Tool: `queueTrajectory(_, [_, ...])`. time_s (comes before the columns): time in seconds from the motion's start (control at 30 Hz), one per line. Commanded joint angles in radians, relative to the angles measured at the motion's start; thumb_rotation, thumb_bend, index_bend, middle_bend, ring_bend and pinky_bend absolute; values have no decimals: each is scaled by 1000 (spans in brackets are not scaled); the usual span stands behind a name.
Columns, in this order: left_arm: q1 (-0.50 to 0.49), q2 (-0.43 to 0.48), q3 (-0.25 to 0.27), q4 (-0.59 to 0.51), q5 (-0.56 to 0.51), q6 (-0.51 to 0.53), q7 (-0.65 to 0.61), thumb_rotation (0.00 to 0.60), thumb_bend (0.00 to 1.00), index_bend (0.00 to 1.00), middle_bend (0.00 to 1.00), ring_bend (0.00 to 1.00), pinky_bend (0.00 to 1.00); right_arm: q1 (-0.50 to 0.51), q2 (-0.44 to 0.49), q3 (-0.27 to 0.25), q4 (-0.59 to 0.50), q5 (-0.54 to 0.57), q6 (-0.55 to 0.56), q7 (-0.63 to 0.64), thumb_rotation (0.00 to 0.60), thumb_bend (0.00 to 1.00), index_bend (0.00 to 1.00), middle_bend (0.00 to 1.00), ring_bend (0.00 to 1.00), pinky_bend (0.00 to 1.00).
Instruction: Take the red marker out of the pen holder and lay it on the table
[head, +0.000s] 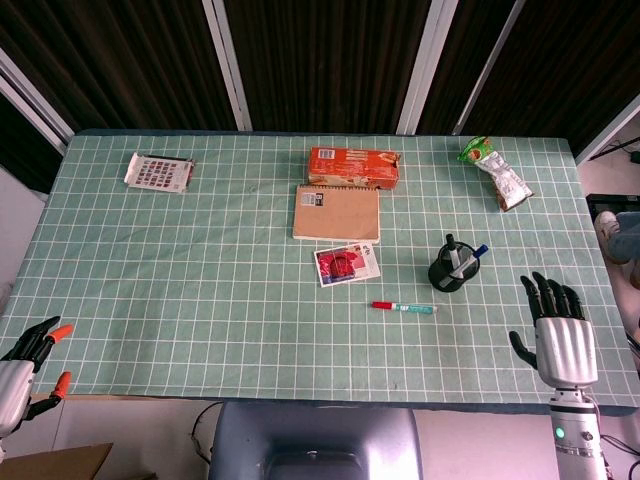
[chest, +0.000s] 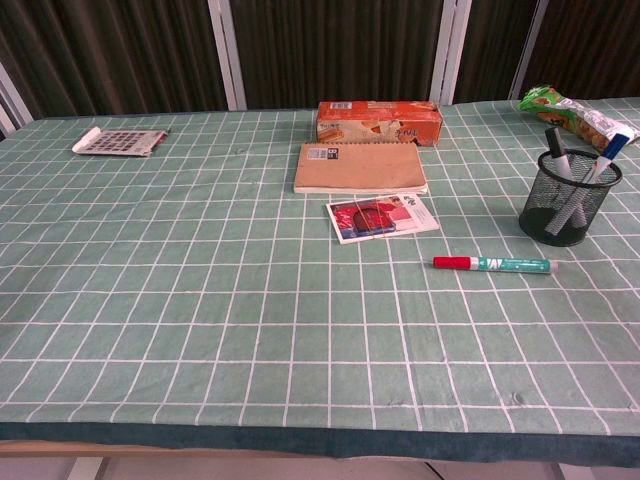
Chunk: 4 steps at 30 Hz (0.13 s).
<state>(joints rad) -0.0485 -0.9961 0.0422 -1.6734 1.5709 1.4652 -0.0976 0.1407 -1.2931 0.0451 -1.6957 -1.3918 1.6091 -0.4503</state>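
The red marker lies flat on the green grid cloth, red cap to the left, just in front of the black mesh pen holder. The holder stands upright with a black-capped and a blue-capped pen still in it. My right hand is at the table's near right edge, well clear of both, fingers spread and holding nothing. My left hand hangs off the near left corner, fingers apart and empty. The chest view shows neither hand.
A brown notebook, an orange box behind it and a small picture card lie mid-table. A snack packet sits far right, a patterned card far left.
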Motion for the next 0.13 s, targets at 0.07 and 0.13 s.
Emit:
queueTrajectory(0.07, [-5, -2, -1, -1, -3, -9, 4, 600, 442, 190, 71, 96, 381, -3, 3, -2, 27, -7, -27, 58, 600, 397, 225, 186, 152, 243])
queueTrajectory(0.13, [-6, -2, 0, -2, 0, -11, 7, 600, 442, 190, 71, 96, 381, -2, -1, -2, 44, -16, -37, 87, 600, 396, 224, 186, 152, 243])
